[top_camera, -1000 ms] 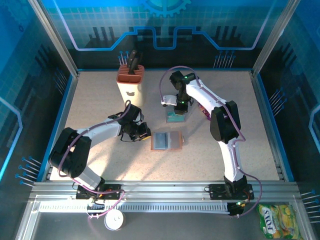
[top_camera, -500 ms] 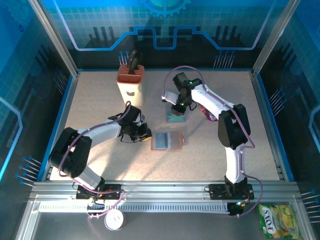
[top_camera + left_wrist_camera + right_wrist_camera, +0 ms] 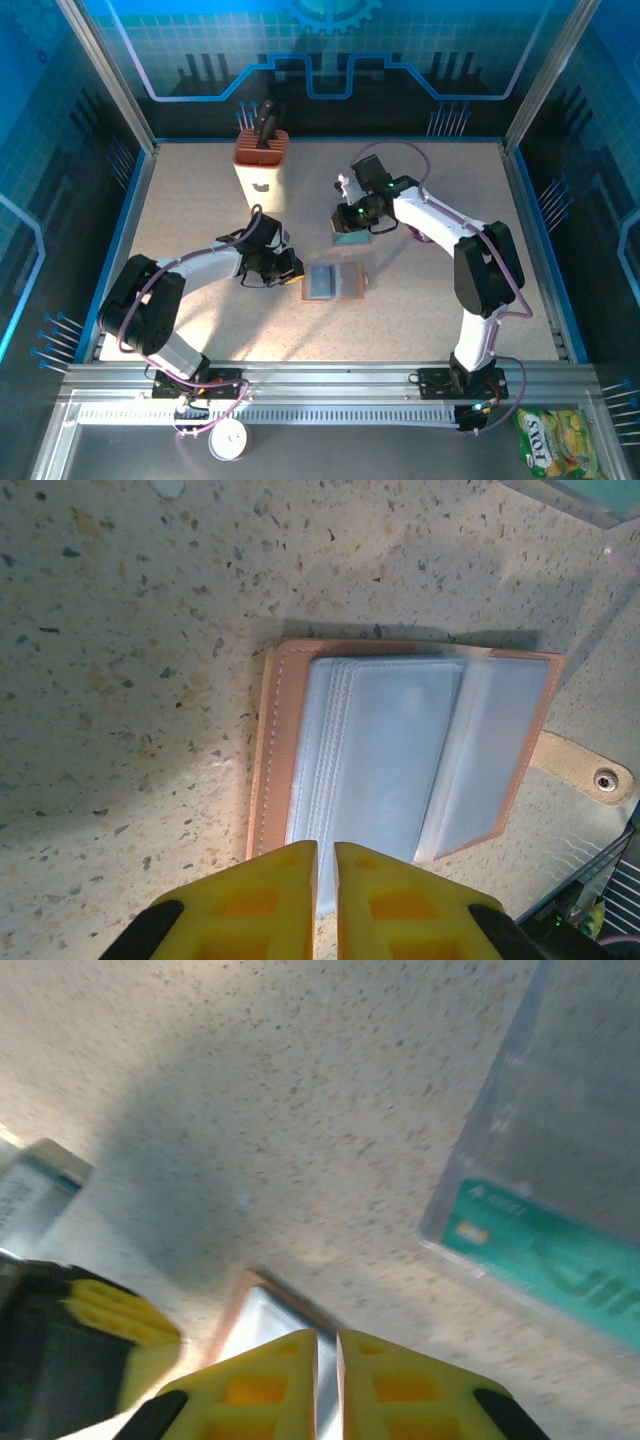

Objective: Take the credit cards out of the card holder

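The card holder (image 3: 335,282) lies open and flat on the speckled table, brown-rimmed with blue-grey pockets (image 3: 400,750), its snap tab (image 3: 590,772) sticking out to one side. My left gripper (image 3: 290,268) sits at its left edge; its yellow fingers (image 3: 326,852) are shut, tips over the holder's near edge. One teal credit card (image 3: 350,238) lies in a clear plastic tray (image 3: 560,1110), also visible as a teal card (image 3: 550,1255) in the right wrist view. My right gripper (image 3: 345,222) hovers beside the tray, fingers (image 3: 327,1340) shut and empty, above a corner of the holder (image 3: 262,1322).
An orange-topped white block (image 3: 260,160) holding dark tools stands at the back left. A purple packet (image 3: 415,225) peeks out behind the right arm. A yellow snack bag (image 3: 555,445) and a white disc (image 3: 228,440) lie outside the table's front rail.
My right gripper has come off the tray and risen and turned, leaving the teal card in the tray. The left arm has stayed put.
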Controlling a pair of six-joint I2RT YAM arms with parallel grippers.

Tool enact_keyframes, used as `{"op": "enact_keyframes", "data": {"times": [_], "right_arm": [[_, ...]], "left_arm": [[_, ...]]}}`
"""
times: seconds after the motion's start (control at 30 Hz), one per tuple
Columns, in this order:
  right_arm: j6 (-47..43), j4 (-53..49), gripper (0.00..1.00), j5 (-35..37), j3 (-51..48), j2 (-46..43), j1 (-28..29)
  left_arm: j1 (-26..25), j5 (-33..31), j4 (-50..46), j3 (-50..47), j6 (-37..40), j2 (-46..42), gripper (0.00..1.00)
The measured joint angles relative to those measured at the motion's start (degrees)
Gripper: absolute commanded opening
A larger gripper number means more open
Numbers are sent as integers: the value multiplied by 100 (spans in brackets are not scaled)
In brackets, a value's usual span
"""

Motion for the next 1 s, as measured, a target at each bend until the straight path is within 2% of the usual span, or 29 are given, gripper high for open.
{"op": "enact_keyframes", "data": {"times": [0.23,0.4,0.7,1.0], "right_arm": [[1856,1137,12,-772,-1167,-444,225],[2590,1604,13,-1029,-1648,-525,289],[2949,2166,18,-1241,-2074,-525,581],[2990,2306,20,-1239,-2306,-503,719]], "left_arm": [[0,22,70,0,2,52,13],[0,66,109,0,0,103,13],[0,125,197,-184,2,103,11],[0,190,413,-396,-107,107,10]]}}
